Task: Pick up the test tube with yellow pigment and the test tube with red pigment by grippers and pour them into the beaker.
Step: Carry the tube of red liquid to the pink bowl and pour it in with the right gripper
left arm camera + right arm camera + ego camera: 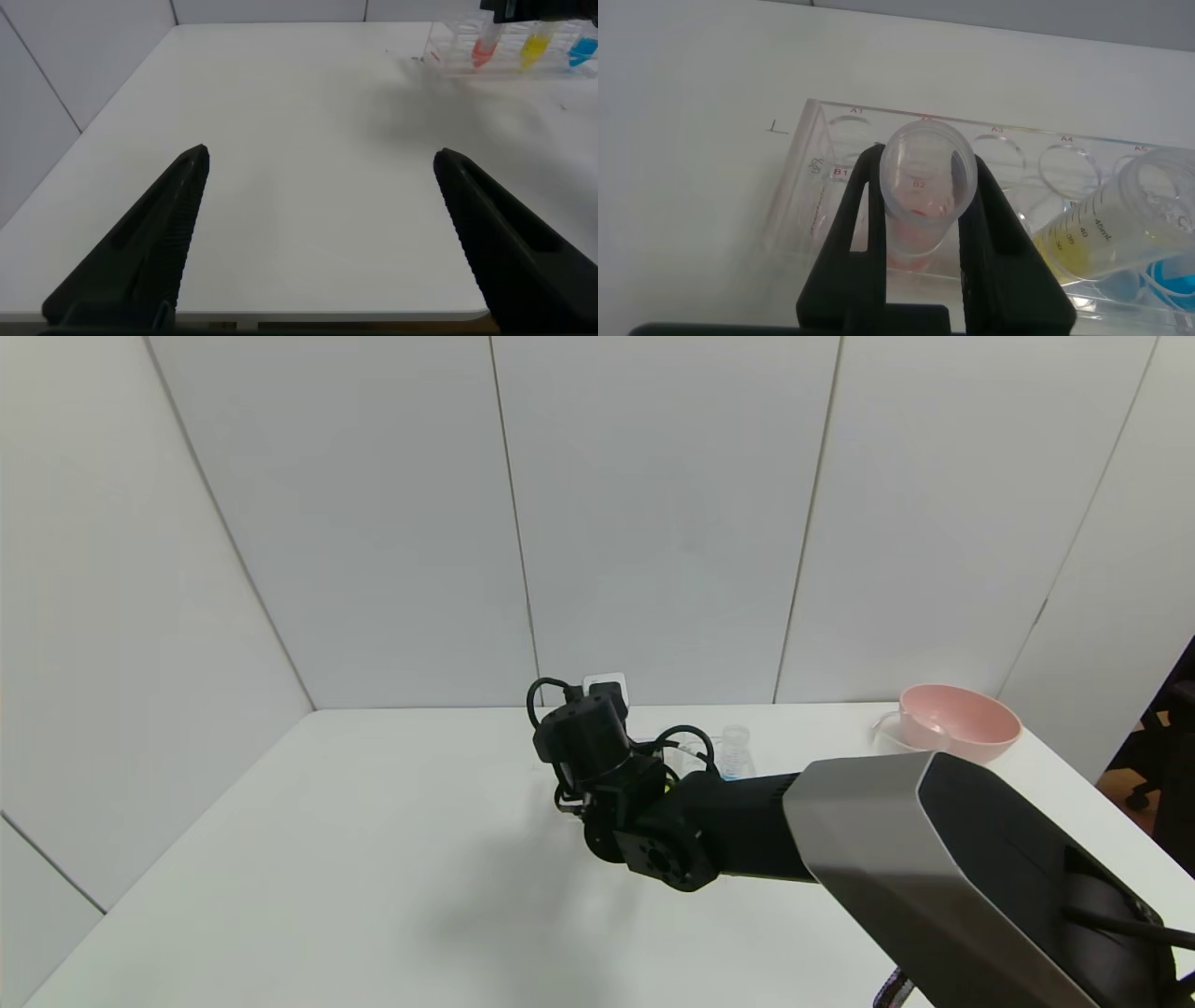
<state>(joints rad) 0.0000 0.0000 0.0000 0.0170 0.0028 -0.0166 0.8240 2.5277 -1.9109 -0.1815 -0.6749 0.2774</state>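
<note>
In the right wrist view my right gripper point(926, 161) is shut on the test tube with red pigment point(920, 201), one finger on each side just below its rim. The tube's red tip is still down in the clear rack point(817, 177). The test tube with yellow pigment point(1102, 229) leans in the rack beside it. In the head view the right gripper point(583, 733) hides most of the rack. The beaker point(892, 733) stands far right, against the pink bowl. My left gripper point(322, 159) is open and empty over bare table; its view shows the red tube point(483, 51) and the yellow tube point(534, 49) far off.
A pink bowl point(962, 723) sits at the back right of the white table point(373, 821). A tube with blue liquid point(582, 49) stands in the rack beyond the yellow one. White wall panels close the table at the back and left.
</note>
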